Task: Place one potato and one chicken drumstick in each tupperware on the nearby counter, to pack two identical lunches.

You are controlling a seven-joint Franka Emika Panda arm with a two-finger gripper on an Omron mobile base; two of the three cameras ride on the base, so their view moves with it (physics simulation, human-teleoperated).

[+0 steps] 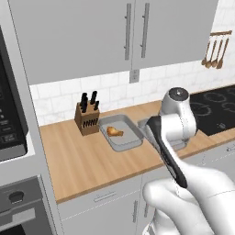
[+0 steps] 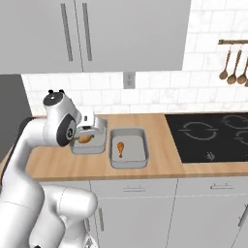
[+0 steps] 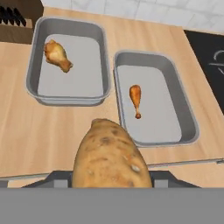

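gripper [image 3: 111, 186] pinching potato [image 3: 111, 155], bottom centre | left tray [image 3: 70, 98] upper left, drumstick [image 3: 57, 54] inside | right tray [image 3: 188, 127] centre-right, second drumstick [image 3: 136, 99] inside

A rendered home kitchen. Light wood countertop [image 2: 160, 167] across the middle of the right base view, over grey cabinet doors [image 2: 133, 213] with slim bar handles. Grey wall cupboards [image 2: 97, 34] at the top, white tiled backsplash [image 2: 160, 97] beneath with a wall socket [image 2: 129, 80]. Black glass cooktop [image 2: 213, 135] at the right, wooden spoons [image 2: 235, 63] hung upper right. Knife block [image 1: 87, 117] at centre left of the left base view, oven [image 1: 18, 211] at lower left.
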